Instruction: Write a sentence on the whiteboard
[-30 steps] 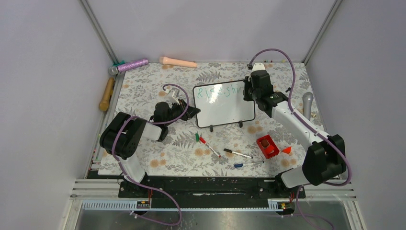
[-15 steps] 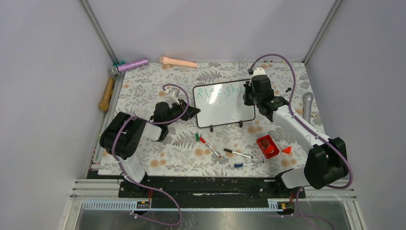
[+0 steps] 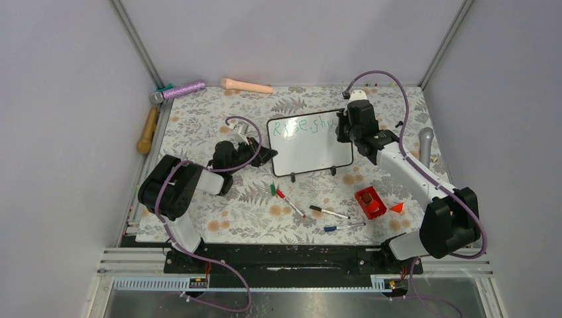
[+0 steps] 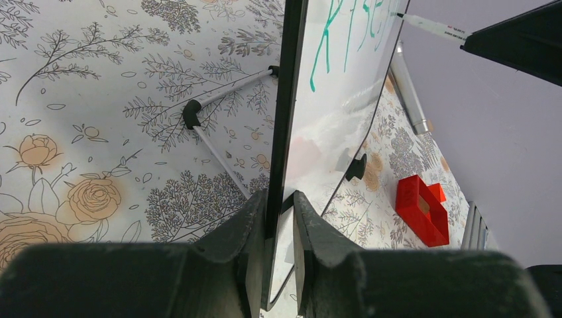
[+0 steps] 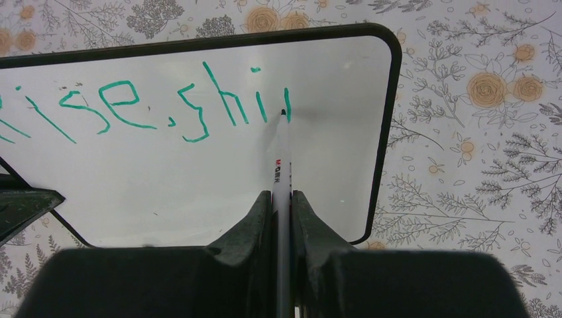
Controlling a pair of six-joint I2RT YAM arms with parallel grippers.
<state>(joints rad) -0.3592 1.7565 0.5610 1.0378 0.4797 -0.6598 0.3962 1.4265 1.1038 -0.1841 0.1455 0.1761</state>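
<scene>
Floral-print table [image 3: 199,126] carried the small black-framed glossy whiteboard [image 3: 311,149], propped on its feet mid-table. Left tool [image 4: 280,199] pinched its edge. Right tool [image 5: 281,197] gripped a white marker pen [image 5: 281,156], tip touching the green handwritten sentence [image 5: 194,112], "Rise, shi".

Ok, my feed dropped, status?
Left gripper shut on whiteboard edge. Right gripper shut on marker, tip on board. Sentence at "rise, shi", unfinished. Nothing blocking.
</scene>
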